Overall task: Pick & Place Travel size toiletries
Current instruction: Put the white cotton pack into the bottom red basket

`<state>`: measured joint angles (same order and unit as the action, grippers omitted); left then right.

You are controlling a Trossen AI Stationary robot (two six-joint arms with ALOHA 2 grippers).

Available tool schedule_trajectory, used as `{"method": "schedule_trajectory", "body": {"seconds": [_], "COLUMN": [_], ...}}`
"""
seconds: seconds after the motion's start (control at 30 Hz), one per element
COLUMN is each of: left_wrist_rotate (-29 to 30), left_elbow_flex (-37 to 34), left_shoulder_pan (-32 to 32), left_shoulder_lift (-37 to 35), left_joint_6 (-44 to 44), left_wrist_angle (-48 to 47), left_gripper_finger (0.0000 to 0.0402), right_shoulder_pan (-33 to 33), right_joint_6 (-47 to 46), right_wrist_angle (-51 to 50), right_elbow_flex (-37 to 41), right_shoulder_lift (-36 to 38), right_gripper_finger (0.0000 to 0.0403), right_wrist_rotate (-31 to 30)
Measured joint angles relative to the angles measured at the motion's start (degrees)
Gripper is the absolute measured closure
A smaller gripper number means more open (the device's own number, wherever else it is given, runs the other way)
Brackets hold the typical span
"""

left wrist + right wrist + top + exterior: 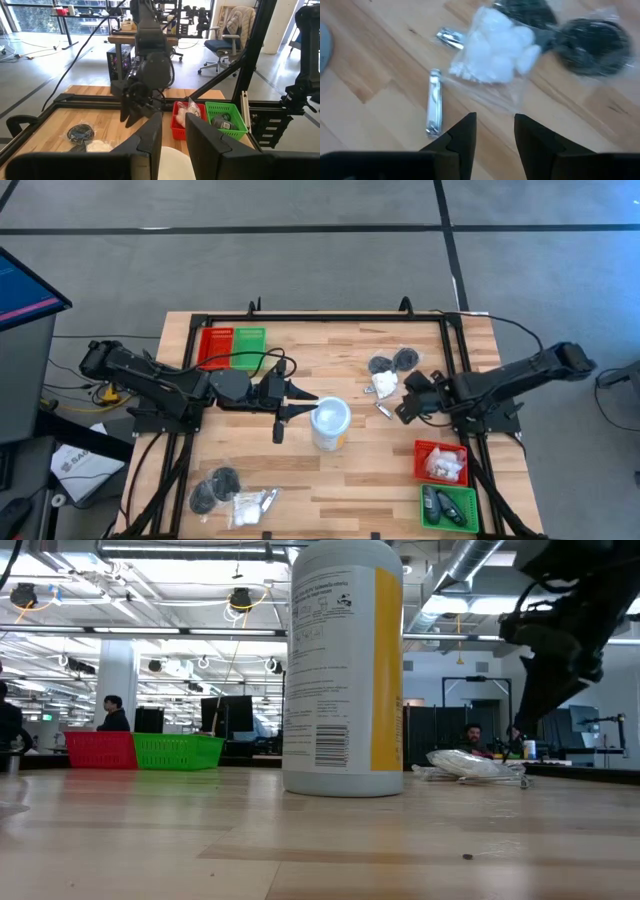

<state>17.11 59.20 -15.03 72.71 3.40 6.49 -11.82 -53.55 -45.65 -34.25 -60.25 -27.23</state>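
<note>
Your right gripper (pixel 403 406) hangs over the surface (pixel 330 480) near its right edge, fingers (pixel 462 135) spread, pinching nothing. Just beyond them lie a white crinkly sachet (pixel 492 47), a slim silvery nail clipper beside it, a second silvery item (pixel 451 37) partly under the sachet, and two dark grey round pieces (pixel 592 46) touching the sachet's far side. In the high view this cluster sits toward the far right of the surface.

Your left gripper (pixel 297 402) is mid-surface, right beside the white canister (pixel 331 423); fingers (pixel 147 142) parted, nothing between them, the canister's rim just ahead.

A second group of toiletries lies at the near left corner: dark grey pieces (pixel 216 485) and a white sachet (pixel 250 504).

Near right corner: a red tray (pixel 440 461) with white sachets in it, a green tray (pixel 449 507) with dark items in it. Far left: a red tray (pixel 215 346) and a green tray (pixel 249 345) side by side.

The canister in the low view (pixel 343 665) shows a printed label, a barcode and a yellow band; the text is too small to read. No brand is legible anywhere.
</note>
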Motion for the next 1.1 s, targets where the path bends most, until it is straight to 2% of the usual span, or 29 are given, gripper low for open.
{"method": "schedule_trajectory", "body": {"seconds": [0.13,0.3,0.57,1.1], "left_wrist_rotate": [0.01,0.0,0.0,0.02], "left_elbow_flex": [-0.01,-0.02,-0.02,-0.02], "left_shoulder_pan": [0.0,0.0,-0.02,-0.02], "left_shoulder_lift": [0.0,-0.01,0.0,0.0], "left_joint_6": [0.02,0.02,0.02,0.02], "left_wrist_angle": [0.0,0.0,0.0,-0.03], "left_gripper_finger": [0.0325,0.0325,0.0325,0.0325], "right_shoulder_pan": [3.74,8.08,13.89,16.27], "right_joint_6": [5.11,7.59,12.86,15.23], "right_wrist_angle": [6.69,6.82,8.42,10.88], "right_elbow_flex": [2.75,3.77,3.77,3.73], "right_shoulder_lift": [0.0,0.0,-0.56,-10.62], "right_gripper_finger": [0.028,0.028,0.028,0.028], "right_wrist_rotate": [3.48,3.9,7.87,9.88]}}
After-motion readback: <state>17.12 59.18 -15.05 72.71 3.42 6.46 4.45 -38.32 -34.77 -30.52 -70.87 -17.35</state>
